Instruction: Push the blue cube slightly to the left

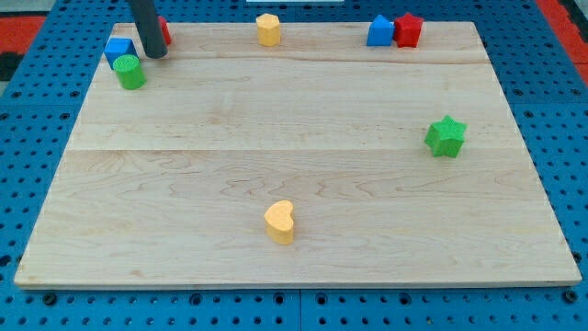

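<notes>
The blue cube [118, 50] sits near the board's top left corner, touching a green cylinder [130, 72] just below it. My tip [154, 53] rests on the board just to the right of the blue cube, a small gap away. A red block [164, 31] shows partly behind the rod; its shape is hidden.
A yellow block [268, 29] stands at the top middle. A blue block [380, 31] and a red block [408, 30] touch at the top right. A green star [446, 136] is at the right. A yellow heart [280, 222] lies at the bottom middle. The wooden board [294, 165] ends close left of the cube.
</notes>
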{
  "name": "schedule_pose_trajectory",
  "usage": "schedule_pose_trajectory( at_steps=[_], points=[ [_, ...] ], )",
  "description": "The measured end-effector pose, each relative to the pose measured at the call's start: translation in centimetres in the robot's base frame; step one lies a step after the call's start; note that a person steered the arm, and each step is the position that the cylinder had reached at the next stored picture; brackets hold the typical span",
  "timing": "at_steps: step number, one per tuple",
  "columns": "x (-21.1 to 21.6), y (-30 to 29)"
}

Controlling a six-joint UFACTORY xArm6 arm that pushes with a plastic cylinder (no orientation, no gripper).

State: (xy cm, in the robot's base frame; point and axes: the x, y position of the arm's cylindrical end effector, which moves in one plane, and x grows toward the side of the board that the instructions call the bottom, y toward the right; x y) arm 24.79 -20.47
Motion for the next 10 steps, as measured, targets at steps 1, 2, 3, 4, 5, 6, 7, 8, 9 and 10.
schedule_pose_trajectory(
  at_steps=[1, 2, 3, 4, 5, 6, 7, 8, 9, 10],
  points=[
    [-0.9, -0.4],
    [-2.7, -3.0],
    [-3.3, -4.2],
    [-2.4, -7.9],
    [-2.2, -10.0],
    [-0.1, -8.9],
    [1.6, -6.4],
    [3.2, -5.5],
    [0.9, -5.1],
    [0.2, -3.7]
  ],
)
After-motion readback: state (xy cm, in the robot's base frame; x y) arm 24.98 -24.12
